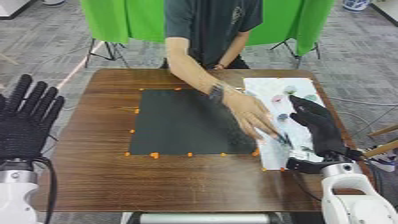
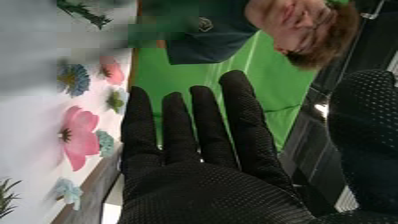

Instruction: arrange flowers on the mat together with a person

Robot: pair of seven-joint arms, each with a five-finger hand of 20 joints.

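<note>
Black glove fabric is worn on the robot's right hand [image 1: 320, 131], which is held over the right part of a long white sheet [image 1: 276, 157], on the right side of a brown wooden table [image 1: 178, 187]. In the right wrist view, the fingers of the right hand [image 2: 209, 192] are seen straight, slightly spread, with the thumb set well apart from them; nothing is pinched. At the left edge of the head view, the robot's left hand [image 1: 22, 127] is held beside the table, its fingers straight and fanned.

Between the two robot hands, a dark mat [image 1: 191, 122] is laid flat, with small orange pieces dotted along its edges. From across the table, a person's hand [image 1: 246, 106] is extended over the boundary of mat and sheet, just left of the robot's right hand. Something small and dark can be made out at its fingertips, too blurred to be identified.

Flowers are laid out on the white sheet: a large pink flower [image 2: 80, 134], a smaller pink flower [image 2: 112, 70], a blue flower [image 2: 74, 79], a small green flower [image 2: 115, 100] and pale teal blooms [image 2: 106, 143]. Green sprigs [image 2: 8, 196] are also seen there. Behind the person, a green backdrop [image 1: 303, 22] is hung.
</note>
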